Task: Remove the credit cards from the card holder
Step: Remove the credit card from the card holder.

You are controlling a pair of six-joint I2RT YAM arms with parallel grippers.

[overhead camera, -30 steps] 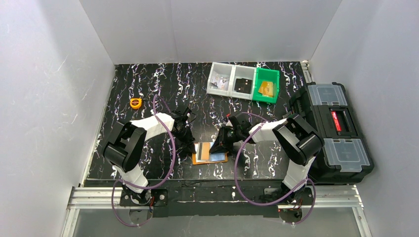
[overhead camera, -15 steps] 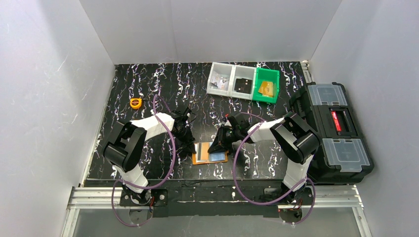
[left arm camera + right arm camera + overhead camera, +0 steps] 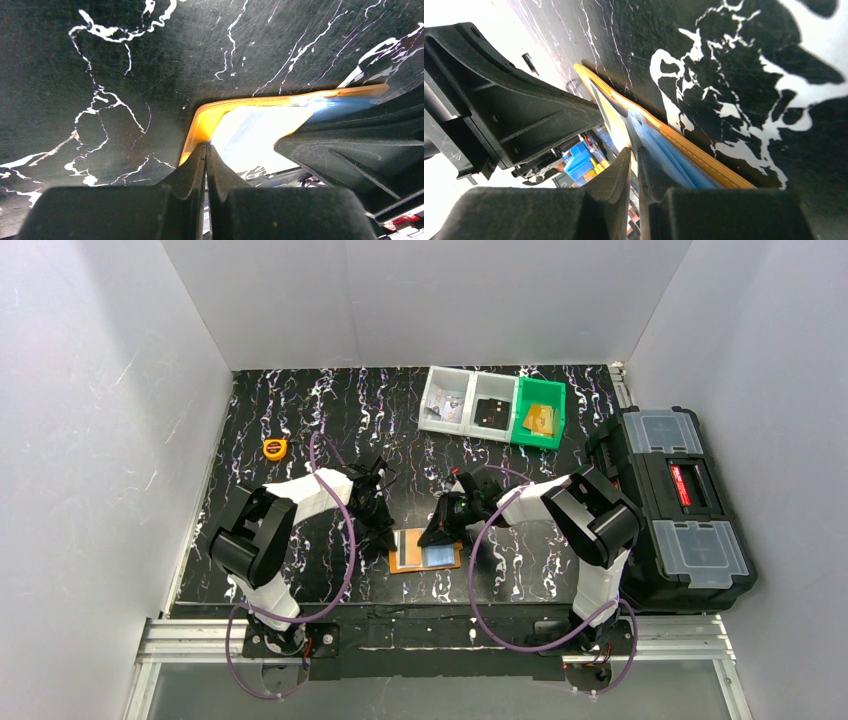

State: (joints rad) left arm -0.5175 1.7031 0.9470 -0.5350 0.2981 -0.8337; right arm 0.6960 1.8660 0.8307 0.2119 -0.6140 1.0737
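1. Orange-tan card holder (image 3: 397, 562) lies open and flat on the black marbled table (image 3: 300, 410), near the front edge and between the two arms.
2. Pale blue and whitish credit cards (image 3: 438, 555) sit inside the holder, none yet out.
3. Left gripper (image 3: 205, 148): fingers pressed together with no gap. The tips rest on the orange rim at the holder's left edge.
4. Right gripper (image 3: 634, 150): fingers drawn to a thin slit. The tips sit near the holder's middle, at the tan card's edge beside the blue part. Whether a card is nipped between them cannot be told.
5. Both grippers crowd the holder from opposite sides, near each other. Each shows as a dark bulk in the other's wrist view.
6. Elsewhere: a yellow tape measure (image 3: 274, 449) lies well apart at far left. Three small bins (image 3: 492, 405) stand at the far edge. A black toolbox (image 3: 680, 510) stands off the table's right side.
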